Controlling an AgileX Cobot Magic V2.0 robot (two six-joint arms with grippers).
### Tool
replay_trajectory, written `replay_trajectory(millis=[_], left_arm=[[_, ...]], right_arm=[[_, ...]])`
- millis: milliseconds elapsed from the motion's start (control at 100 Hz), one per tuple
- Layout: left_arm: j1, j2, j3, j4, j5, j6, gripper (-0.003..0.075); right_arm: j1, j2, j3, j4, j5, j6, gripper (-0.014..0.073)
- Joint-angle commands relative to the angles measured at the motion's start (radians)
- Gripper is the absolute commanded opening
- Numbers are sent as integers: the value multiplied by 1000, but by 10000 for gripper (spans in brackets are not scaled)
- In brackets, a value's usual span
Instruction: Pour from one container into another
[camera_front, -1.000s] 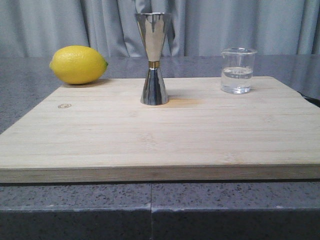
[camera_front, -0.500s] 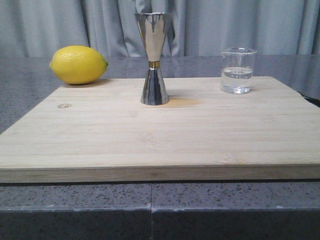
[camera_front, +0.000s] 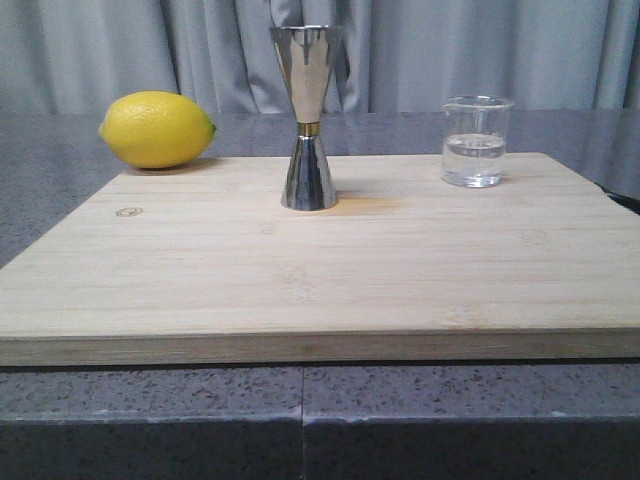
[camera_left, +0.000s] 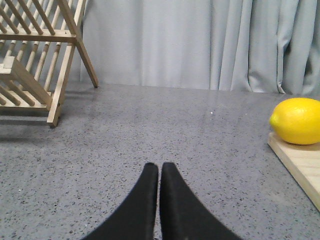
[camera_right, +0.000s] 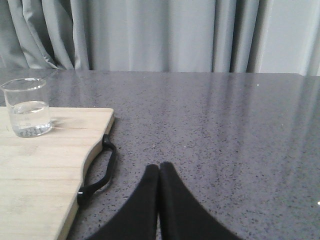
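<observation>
On the board (camera_front: 300, 270), beaker (camera_front: 477, 141) and jigger (camera_front: 307, 117) are standing untouched; both arms' fingers (camera_right: 159, 200) are sitting pressed together, needing widening first.

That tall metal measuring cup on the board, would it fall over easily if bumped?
Probably. The measuring cup is tall, pinched at the waist and stands on a small base, so a high nudge could tip it. Its shiny steel likely slips in a grip.

Beaker (camera_front: 476, 142) half-full, upright; jigger (camera_front: 307, 118) upright, apart.
</observation>
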Motion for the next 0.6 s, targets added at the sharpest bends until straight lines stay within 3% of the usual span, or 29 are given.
replay_trajectory(millis=[0,590], left_arm=[[0,-21,28,-10,-74,0,-19],[0,-21,28,-10,-74,-2,-19]], right_arm=[[-7,-21,9,-8,-73,-3,-57],[-7,-21,9,-8,-121,-3,-57]])
